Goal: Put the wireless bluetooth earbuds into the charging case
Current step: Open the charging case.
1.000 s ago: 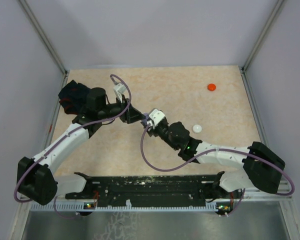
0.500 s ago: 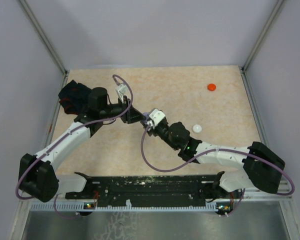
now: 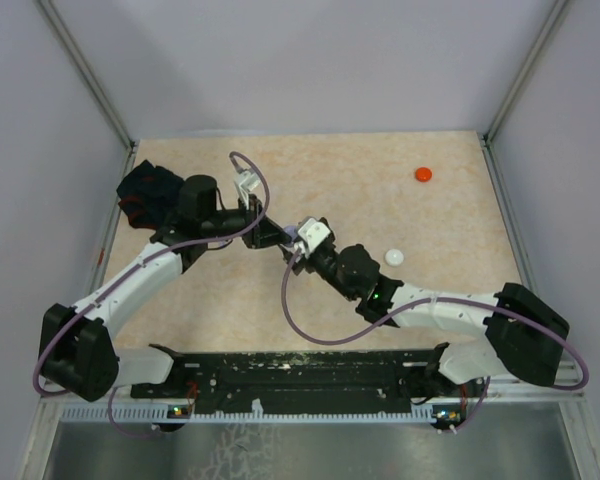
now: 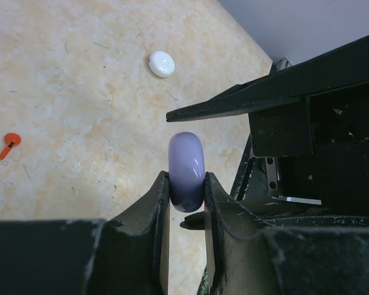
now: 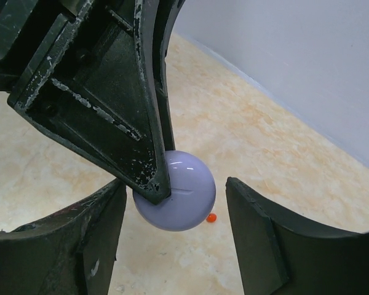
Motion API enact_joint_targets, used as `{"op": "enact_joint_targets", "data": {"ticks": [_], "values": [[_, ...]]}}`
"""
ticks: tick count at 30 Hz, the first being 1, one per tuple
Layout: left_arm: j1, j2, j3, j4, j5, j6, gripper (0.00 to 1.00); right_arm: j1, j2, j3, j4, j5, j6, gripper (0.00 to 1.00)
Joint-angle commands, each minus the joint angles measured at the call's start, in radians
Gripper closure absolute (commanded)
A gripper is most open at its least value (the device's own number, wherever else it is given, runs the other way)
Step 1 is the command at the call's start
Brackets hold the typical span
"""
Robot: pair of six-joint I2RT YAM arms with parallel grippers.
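Note:
The charging case (image 4: 186, 169) is a round pale purple disc held on edge above the table, and my left gripper (image 4: 186, 185) is shut on its flat faces. In the right wrist view the case (image 5: 183, 192) hangs between the fingers of my right gripper (image 5: 175, 236), which is open with a gap on both sides. The two grippers meet near the table's middle (image 3: 283, 238), where the case is mostly hidden from above. One tiny red stemmed earbud (image 4: 9, 144) lies on the table to the left of the case.
A white round disc (image 3: 394, 257) lies right of the right wrist and shows too in the left wrist view (image 4: 162, 64). A red disc (image 3: 423, 174) sits at the far right. A black cloth (image 3: 142, 190) lies at the left edge.
My left gripper has closed onto the purple case and its arm has shifted slightly right. My right gripper's fingers have opened away from the case.

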Motion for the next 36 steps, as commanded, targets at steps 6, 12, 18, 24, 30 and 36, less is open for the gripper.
{"op": "enact_joint_targets", "data": {"ticks": [6,12,18,24,30,36], "values": [[-0.002,-0.012,0.055,-0.102,0.025,0.237,0.96,0.002,-0.104,0.021,-0.066,-0.002,0.048,0.23],[-0.001,-0.024,0.068,-0.175,0.042,0.383,0.98,-0.145,-0.246,-0.057,-0.127,-0.303,0.179,0.22],[-0.006,-0.031,0.065,-0.204,0.111,0.474,0.99,-0.296,-0.302,-0.118,-0.076,-0.617,0.297,0.22],[-0.043,-0.048,0.062,-0.258,0.139,0.595,1.00,-0.337,-0.257,-0.120,-0.050,-0.813,0.322,0.24],[-0.095,-0.088,0.035,-0.274,0.130,0.687,1.00,-0.339,-0.215,-0.150,0.034,-0.880,0.315,0.25],[-0.124,-0.105,0.024,-0.288,0.150,0.736,1.00,-0.339,-0.164,-0.248,0.260,-0.958,0.291,0.29]]}}
